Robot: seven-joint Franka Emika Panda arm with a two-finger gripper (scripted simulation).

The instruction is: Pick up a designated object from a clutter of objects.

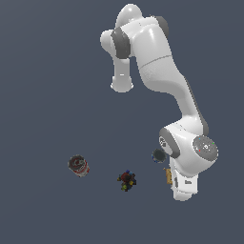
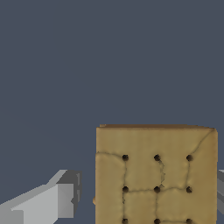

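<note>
Exterior view first: the red-and-white can (image 1: 78, 166) sits alone toward the exterior view's left, nothing crowding it, and its label is too small to read. The multicoloured lump (image 1: 127, 180) is near the middle. The dark cup (image 1: 158, 155) is right up against the arm, and the tan wooden block with holes peeks out as a sliver at the wrist housing's edge.

Wrist view: the wooden block fills the space between the two fingers (image 2: 52, 202) of the gripper (image 2: 144, 199), which are spread wide. Can't tell if they're touching it.

no readable text anywhere; the red-and-white can (image 1: 78, 166) shows only blurred markings.
</note>
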